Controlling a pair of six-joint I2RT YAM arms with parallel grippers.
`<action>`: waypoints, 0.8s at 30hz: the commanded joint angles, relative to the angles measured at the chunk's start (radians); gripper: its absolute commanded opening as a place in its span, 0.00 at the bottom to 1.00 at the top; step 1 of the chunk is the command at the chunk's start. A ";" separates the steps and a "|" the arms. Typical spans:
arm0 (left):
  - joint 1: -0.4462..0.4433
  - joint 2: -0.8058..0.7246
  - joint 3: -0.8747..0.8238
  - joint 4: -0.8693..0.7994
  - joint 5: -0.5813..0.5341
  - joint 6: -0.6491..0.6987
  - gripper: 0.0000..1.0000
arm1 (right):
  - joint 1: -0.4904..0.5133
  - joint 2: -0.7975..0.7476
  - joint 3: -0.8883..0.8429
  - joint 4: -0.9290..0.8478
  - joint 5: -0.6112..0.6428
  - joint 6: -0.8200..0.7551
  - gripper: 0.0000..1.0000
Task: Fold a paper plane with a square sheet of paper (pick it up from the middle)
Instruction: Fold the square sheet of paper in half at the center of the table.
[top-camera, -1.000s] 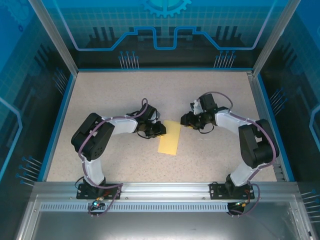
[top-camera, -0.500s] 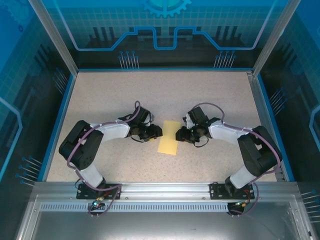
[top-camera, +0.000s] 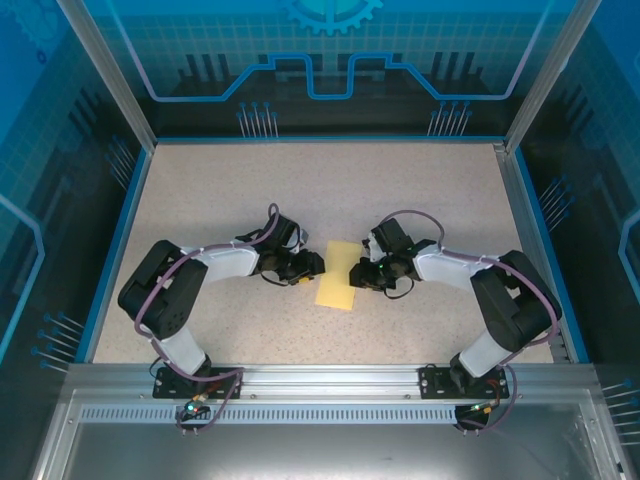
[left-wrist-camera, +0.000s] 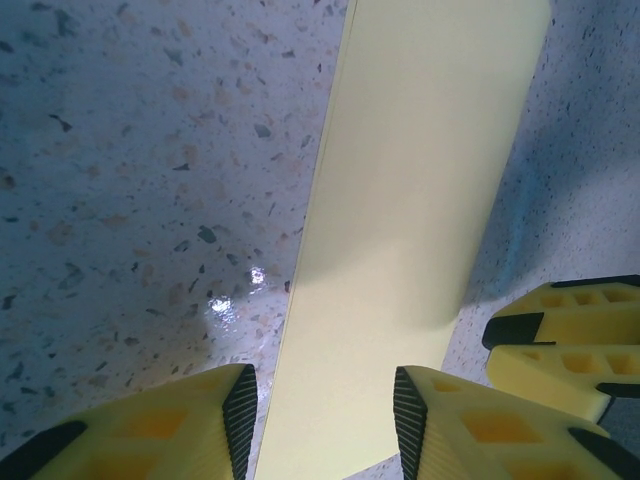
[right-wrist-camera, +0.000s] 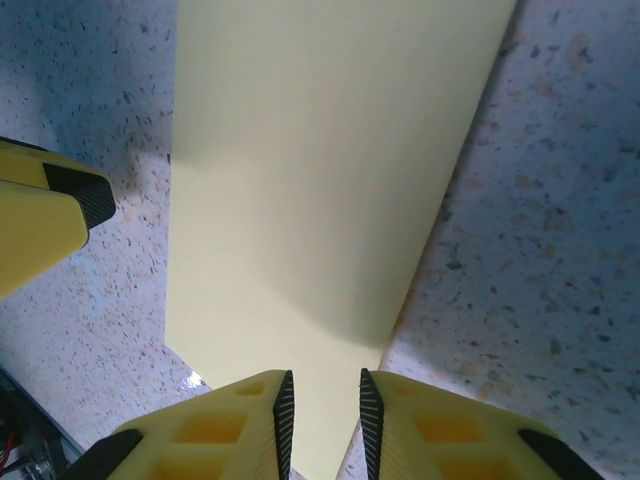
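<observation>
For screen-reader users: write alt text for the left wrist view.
A pale-yellow sheet of paper lies on the speckled table, running from bottom centre to upper right. The left gripper's fingers stand apart either side of its near end; the right gripper's fingers show at the right edge.

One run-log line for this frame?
paper: yellow rectangle, flat on table | left gripper: open over paper's left edge | right gripper: narrow gap over paper's right edge | lift: none

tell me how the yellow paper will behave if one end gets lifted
The yellow paper looks thin and lies flat, so it would probably droop, not stay stiff. It likely weighs almost nothing, and on the glossy speckled table a push may slide it.
</observation>
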 joint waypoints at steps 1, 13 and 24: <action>0.007 0.028 0.002 -0.002 0.039 -0.006 0.43 | 0.012 0.020 0.008 0.020 -0.018 0.011 0.27; 0.004 0.064 0.029 -0.003 0.060 0.003 0.43 | 0.010 0.093 0.005 0.039 -0.012 0.004 0.26; -0.011 0.084 0.053 -0.006 0.077 0.005 0.43 | 0.006 0.039 0.004 0.030 -0.022 0.008 0.26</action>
